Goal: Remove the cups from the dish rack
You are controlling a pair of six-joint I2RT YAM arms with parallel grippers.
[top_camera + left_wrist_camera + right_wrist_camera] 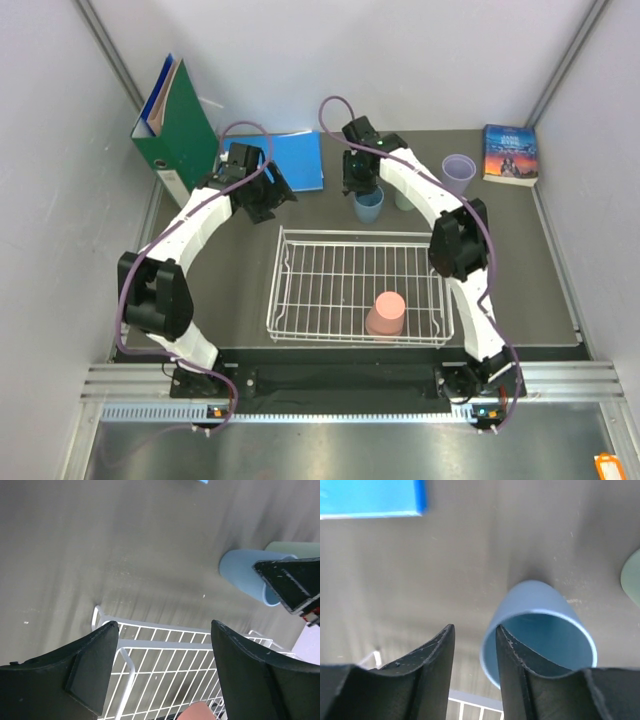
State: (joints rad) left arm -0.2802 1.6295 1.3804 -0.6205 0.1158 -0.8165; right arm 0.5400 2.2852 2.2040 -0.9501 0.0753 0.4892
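Note:
The white wire dish rack (275, 290) lies mid-table with a salmon pink cup (385, 313) upside down in its near right part. Behind the rack, a dusty blue cup (368, 207) stands upright on the table, beside a sage green cup (404, 200) partly hidden by the right arm. A lavender cup (459, 172) stands farther right. My right gripper (474, 627) is open at the blue cup (535, 600): one finger is inside its rim, the other outside, clear of the wall. My left gripper (165, 625) hangs open and empty over the rack's far left corner (150, 645).
A green binder (180, 125) stands at the back left, with a blue notebook (290, 160) lying flat next to it. A paperback book (510, 153) lies at the back right. Grey walls close in both sides.

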